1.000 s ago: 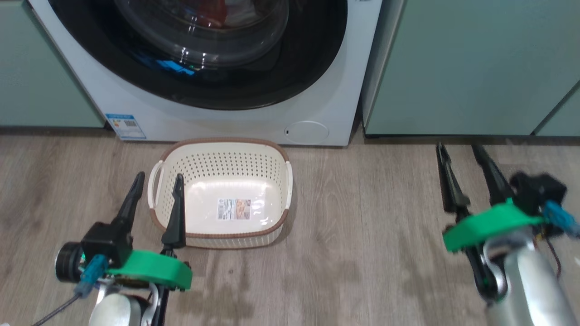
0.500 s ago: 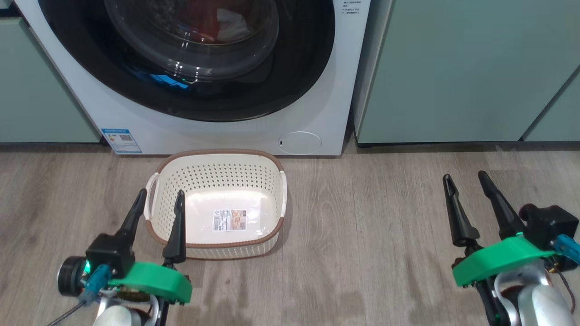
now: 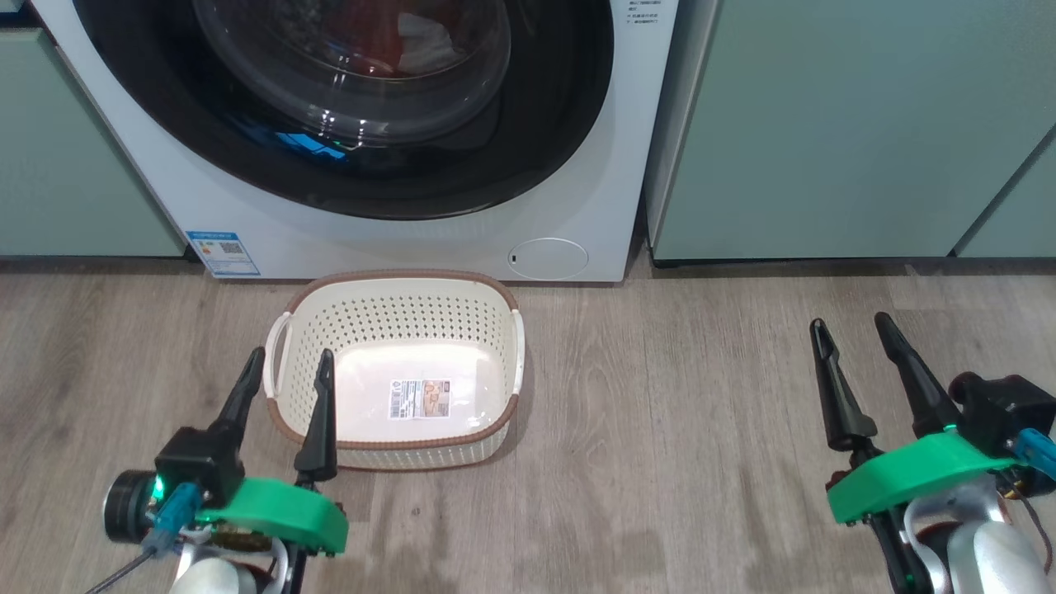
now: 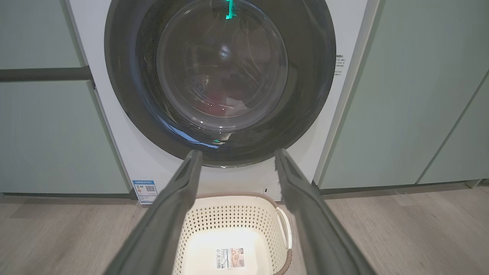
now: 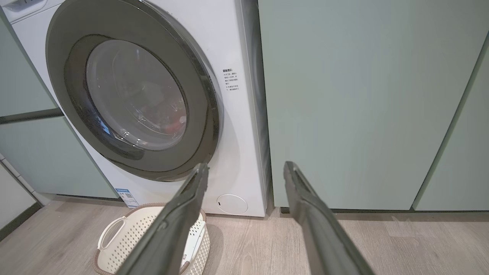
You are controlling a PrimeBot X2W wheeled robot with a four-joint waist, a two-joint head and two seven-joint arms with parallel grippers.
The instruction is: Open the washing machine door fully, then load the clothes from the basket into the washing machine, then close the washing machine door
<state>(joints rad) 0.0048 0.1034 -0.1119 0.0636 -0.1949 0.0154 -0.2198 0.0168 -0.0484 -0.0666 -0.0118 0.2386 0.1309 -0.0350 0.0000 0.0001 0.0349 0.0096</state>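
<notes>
The washing machine (image 3: 412, 239) stands straight ahead with the washing machine door (image 3: 536, 148) shut against it. Red clothes (image 3: 375, 33) with a bit of white show inside through the glass, and dimly in the right wrist view (image 5: 172, 123). On the floor in front sits the basket (image 3: 404, 318), with just a label sticker on its bottom. My left gripper (image 3: 290, 356) is open at the basket's left handle, holding nothing. My right gripper (image 3: 850, 323) is open over bare floor well to the basket's right, also holding nothing.
Pale green cabinets flank the machine on the right (image 3: 825, 124) and left (image 3: 66, 165). Wood-look floor (image 3: 660, 429) stretches between the basket and my right gripper. A round white flap (image 3: 549, 257) and a blue sticker (image 3: 223, 252) sit low on the machine's front.
My right gripper has drawn back toward me and steadied, still open. The head view has tilted up a little, so the whole scene sits lower. The left gripper and basket have stayed put.
</notes>
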